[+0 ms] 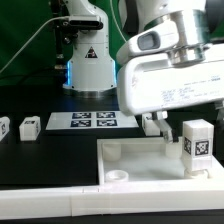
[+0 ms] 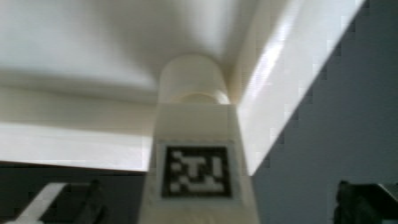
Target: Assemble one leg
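The leg point(image 1: 198, 140) is a small white post with a black-and-white tag, standing upright at the exterior view's right end of the white tray point(image 1: 120, 152). In the wrist view the leg point(image 2: 196, 120) rises against the tray's inner corner point(image 2: 107, 70), tag facing the camera. My gripper point(image 1: 188, 130) is low around the leg. In the wrist view my gripper point(image 2: 210, 206) is open: the dark fingertips point(image 2: 57, 205) stand on either side of the leg with a gap on each side. The leg's foot is in view.
The marker board point(image 1: 92, 121) lies behind the tray. Two more small tagged posts point(image 1: 29, 126) stand at the exterior view's left, and another white part point(image 1: 150, 124) sits by the board. A white rail point(image 1: 60, 198) runs along the front edge. The arm's base point(image 1: 88, 60) stands at the back.
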{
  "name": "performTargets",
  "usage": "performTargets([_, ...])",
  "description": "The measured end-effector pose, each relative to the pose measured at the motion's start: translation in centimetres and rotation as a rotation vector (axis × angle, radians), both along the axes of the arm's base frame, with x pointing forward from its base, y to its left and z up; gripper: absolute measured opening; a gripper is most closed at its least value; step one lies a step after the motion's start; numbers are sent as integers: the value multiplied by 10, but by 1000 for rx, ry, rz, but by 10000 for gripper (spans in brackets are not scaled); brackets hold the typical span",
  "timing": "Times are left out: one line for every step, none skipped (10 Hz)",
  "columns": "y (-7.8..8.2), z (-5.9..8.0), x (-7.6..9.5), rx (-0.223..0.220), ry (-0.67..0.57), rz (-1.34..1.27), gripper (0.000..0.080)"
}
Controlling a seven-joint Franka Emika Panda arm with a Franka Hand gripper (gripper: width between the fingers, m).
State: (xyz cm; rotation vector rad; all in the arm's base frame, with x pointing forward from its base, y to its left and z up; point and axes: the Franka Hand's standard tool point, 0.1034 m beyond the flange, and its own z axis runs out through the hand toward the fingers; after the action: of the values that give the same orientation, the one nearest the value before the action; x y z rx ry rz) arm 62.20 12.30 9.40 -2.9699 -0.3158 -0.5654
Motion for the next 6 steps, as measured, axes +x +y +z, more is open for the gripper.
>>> performTargets([2, -2, -7, -4, 86, 2, 649])
performTargets([7, -2, -14, -13, 220, 10, 649])
performTargets([8, -2, -13, -19, 300, 20, 649])
performTargets([6, -6, -14, -24, 355, 25, 649])
performTargets([6, -8, -22, -36, 504, 43, 649])
performTargets([8, -10, -13, -35, 541, 48, 649])
